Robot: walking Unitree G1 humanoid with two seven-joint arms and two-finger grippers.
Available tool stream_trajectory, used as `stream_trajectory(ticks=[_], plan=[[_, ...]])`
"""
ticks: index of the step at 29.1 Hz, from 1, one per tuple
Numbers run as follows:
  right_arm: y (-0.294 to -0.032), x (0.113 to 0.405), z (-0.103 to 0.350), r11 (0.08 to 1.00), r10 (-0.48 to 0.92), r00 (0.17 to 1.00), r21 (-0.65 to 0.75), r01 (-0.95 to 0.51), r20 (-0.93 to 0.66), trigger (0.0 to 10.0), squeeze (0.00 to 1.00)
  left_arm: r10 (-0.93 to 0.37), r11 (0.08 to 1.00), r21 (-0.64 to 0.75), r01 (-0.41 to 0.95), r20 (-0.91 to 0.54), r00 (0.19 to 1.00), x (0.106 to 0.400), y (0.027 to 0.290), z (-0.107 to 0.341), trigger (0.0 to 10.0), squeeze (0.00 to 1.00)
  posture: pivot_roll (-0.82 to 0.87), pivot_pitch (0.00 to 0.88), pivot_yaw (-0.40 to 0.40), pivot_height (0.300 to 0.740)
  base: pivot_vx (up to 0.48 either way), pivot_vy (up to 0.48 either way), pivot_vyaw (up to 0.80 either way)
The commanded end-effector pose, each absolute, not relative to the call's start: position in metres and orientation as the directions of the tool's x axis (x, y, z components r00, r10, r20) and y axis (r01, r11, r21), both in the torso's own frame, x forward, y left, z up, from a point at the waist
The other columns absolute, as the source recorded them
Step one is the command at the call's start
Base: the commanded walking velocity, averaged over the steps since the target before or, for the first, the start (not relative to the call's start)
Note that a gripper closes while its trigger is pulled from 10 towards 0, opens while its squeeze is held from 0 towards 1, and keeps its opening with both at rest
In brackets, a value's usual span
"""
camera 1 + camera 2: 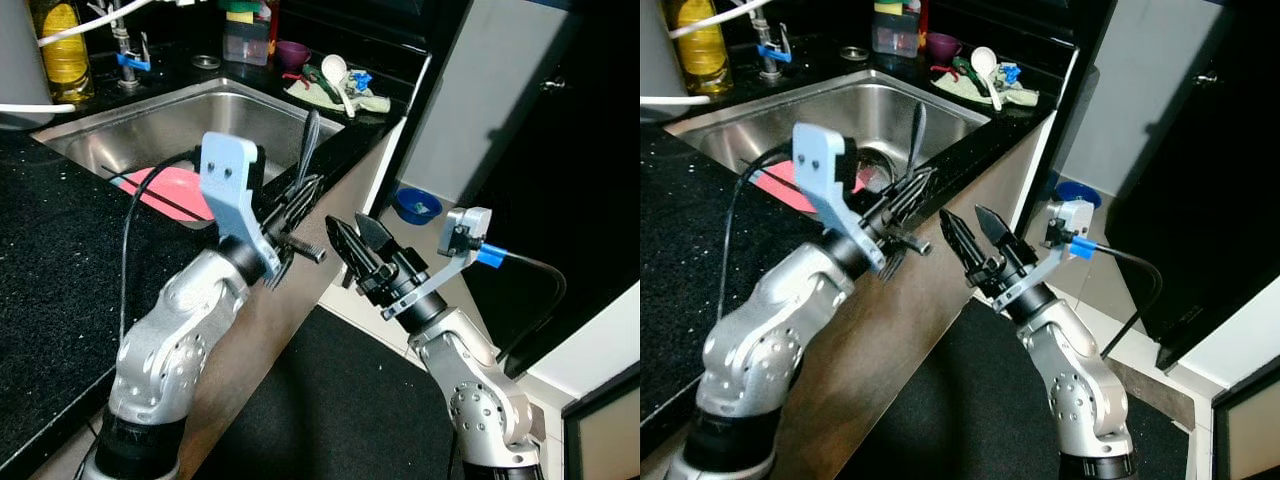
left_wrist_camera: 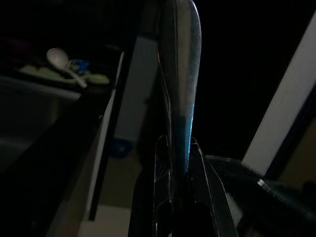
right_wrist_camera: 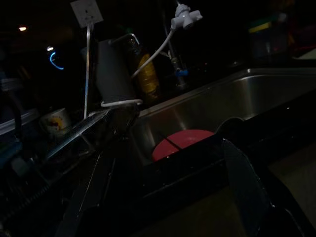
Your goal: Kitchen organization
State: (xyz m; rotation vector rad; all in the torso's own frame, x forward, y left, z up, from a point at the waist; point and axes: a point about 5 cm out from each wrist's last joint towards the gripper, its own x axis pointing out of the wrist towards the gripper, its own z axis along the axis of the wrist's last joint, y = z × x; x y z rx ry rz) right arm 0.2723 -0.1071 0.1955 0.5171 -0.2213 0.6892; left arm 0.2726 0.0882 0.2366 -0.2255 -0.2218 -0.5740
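One steel sink (image 1: 150,125) was set in the counter. In it: one red plate (image 1: 170,190). Behind it: one yellow bottle (image 1: 62,45), one purple cup (image 1: 292,52), one white spoon (image 1: 335,72). Two grippers, left (image 1: 300,195) and right (image 1: 355,238); one metal utensil (image 2: 180,74).

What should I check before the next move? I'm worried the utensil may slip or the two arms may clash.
1. Left gripper shut on metal utensil: ok.
2. Utensil handle seated between the fingers, seen in left wrist view: ok.
3. Right gripper open and empty: ok.
4. Gap between the two grippers: narrow, cannot tell if safe.
5. Sink holds a red plate: free space cannot tell.
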Motion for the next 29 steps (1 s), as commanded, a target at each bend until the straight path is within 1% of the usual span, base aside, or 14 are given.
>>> stream_trajectory(ticks=[1, 2, 3, 4, 5, 6, 8, 12, 14, 20, 27, 29], plan=[[-0.112, 0.270, 0.192, 0.672, 0.539, 0.767, 0.372, -0.641, 0.349, 10.0, 0.00, -0.496, 0.829, -0.112, 0.547, 0.303, 0.814, 0.266, 0.086, 0.242, 10.0, 0.00, 0.11, 0.000, -0.190, 0.740, 0.000, 0.000, 0.00], [-0.113, 0.269, 0.191, 0.675, 0.535, 0.771, 0.374, -0.636, 0.346, 10.0, 0.00, -0.464, 0.852, -0.097, 0.514, 0.314, 0.828, 0.264, 0.089, 0.242, 10.0, 0.00, 0.11, 0.000, -0.191, 0.740, 0.000, 0.000, 0.00], [-0.113, 0.269, 0.191, 0.675, 0.535, 0.771, 0.374, -0.636, 0.346, 10.0, 0.00, -0.464, 0.852, -0.097, 0.514, 0.314, 0.828, 0.264, 0.089, 0.242, 10.0, 0.00, 0.11, 0.000, -0.191, 0.740, 0.000, 0.000, 0.00], [-0.115, 0.268, 0.188, 0.685, 0.527, 0.780, 0.375, -0.625, 0.338, 10.0, 0.00, -0.423, 0.879, -0.083, 0.470, 0.323, 0.847, 0.263, 0.093, 0.242, 10.0, 0.00, 0.10, 0.000, -0.191, 0.740, 0.000, 0.000, 0.00], [-0.115, 0.268, 0.188, 0.685, 0.527, 0.780, 0.375, -0.625, 0.338, 10.0, 0.00, -0.423, 0.879, -0.083, 0.470, 0.323, 0.847, 0.263, 0.093, 0.242, 10.0, 0.00, 0.10, 0.000, -0.191, 0.740, 0.000, 0.000, 0.00], [-0.117, 0.268, 0.185, 0.699, 0.513, 0.794, 0.378, -0.607, 0.327, 10.0, 0.00, -0.391, 0.901, -0.052, 0.430, 0.329, 0.860, 0.262, 0.097, 0.241, 10.0, 0.00, 0.10, 0.000, -0.190, 0.740, 0.000, 0.000, 0.00], [-0.117, 0.268, 0.185, 0.699, 0.513, 0.794, 0.378, -0.607, 0.327, 10.0, 0.00, -0.391, 0.901, -0.052, 0.430, 0.329, 0.860, 0.262, 0.097, 0.241, 10.0, 0.00, 0.10, 0.000, -0.190, 0.740, 0.000, 0.000, 0.00], [-0.132, 0.265, 0.171, 0.790, 0.390, 0.881, 0.396, -0.469, 0.267, 10.0, 0.00, -0.332, 0.943, 0.110, 0.314, 0.307, 0.892, 0.256, 0.103, 0.231, 10.0, 0.00, 0.10, 0.000, -0.174, 0.740, 0.000, 0.000, 0.00], [-0.136, 0.264, 0.165, 0.818, 0.345, 0.907, 0.397, -0.417, 0.241, 10.0, 0.00, -0.315, 0.948, 0.148, 0.283, 0.284, 0.906, 0.254, 0.104, 0.225, 10.0, 0.00, 0.09, 0.000, -0.169, 0.740, 0.000, 0.000, 0.00], [-0.136, 0.260, 0.151, 0.847, 0.310, 0.934, 0.395, -0.355, 0.176, 10.0, 0.00, -0.263, 0.961, 0.139, 0.238, 0.209, 0.942, 0.249, 0.108, 0.207, 10.0, 0.00, 0.09, 0.006, -0.169, 0.740, 0.000, 0.000, 0.00], [-0.137, 0.260, 0.148, 0.862, 0.294, 0.944, 0.385, -0.330, 0.153, 10.0, 0.00, -0.229, 0.968, 0.146, 0.207, 0.158, 0.961, 0.245, 0.109, 0.193, 10.0, 0.00, 0.07, 0.018, -0.175, 0.740, 0.000, 0.000, 0.00], [-0.136, 0.260, 0.147, 0.867, 0.293, 0.945, 0.376, -0.328, 0.148, 10.0, 0.00, -0.208, 0.972, 0.136, 0.190, 0.125, 0.970, 0.245, 0.110, 0.183, 10.0, 0.00, 0.07, 0.012, -0.177, 0.740, 0.000, 0.000, 0.00]])
